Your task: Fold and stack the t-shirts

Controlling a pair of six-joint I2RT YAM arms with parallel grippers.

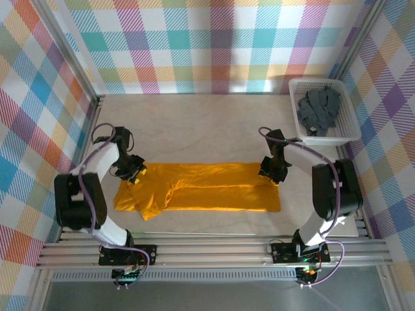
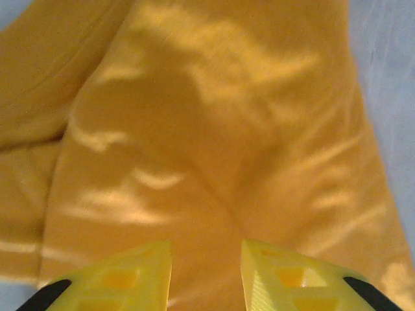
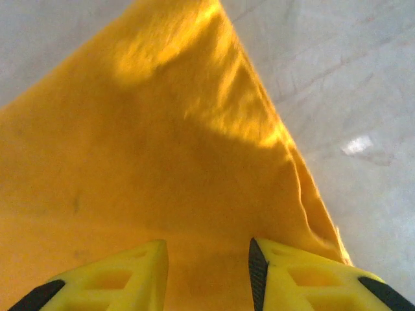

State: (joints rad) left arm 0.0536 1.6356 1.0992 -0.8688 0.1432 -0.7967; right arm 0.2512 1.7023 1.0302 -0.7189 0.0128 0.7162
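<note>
orange-yellow t-shirt (image 1: 201, 188): plain, no print | grey t-shirt (image 1: 319, 109) to its far right: dark slate | basket (image 1: 350, 126): white mesh | table (image 1: 194, 123) beneath it: pale beige, faintly marbled | walls (image 1: 214, 39) beyond it: pastel multicolour plaid | left gripper (image 2: 206, 259), right gripper (image 3: 207, 249): yellow fingers, black patches | 2 arms (image 1: 337, 188): black and white

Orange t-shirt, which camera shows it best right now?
The top external view: the whole orange t-shirt lies there, spread sideways across the table, its sleeve end bunched on the left. The left wrist view gives a close patch of creased cloth; the right wrist view, one corner on the table.
</note>
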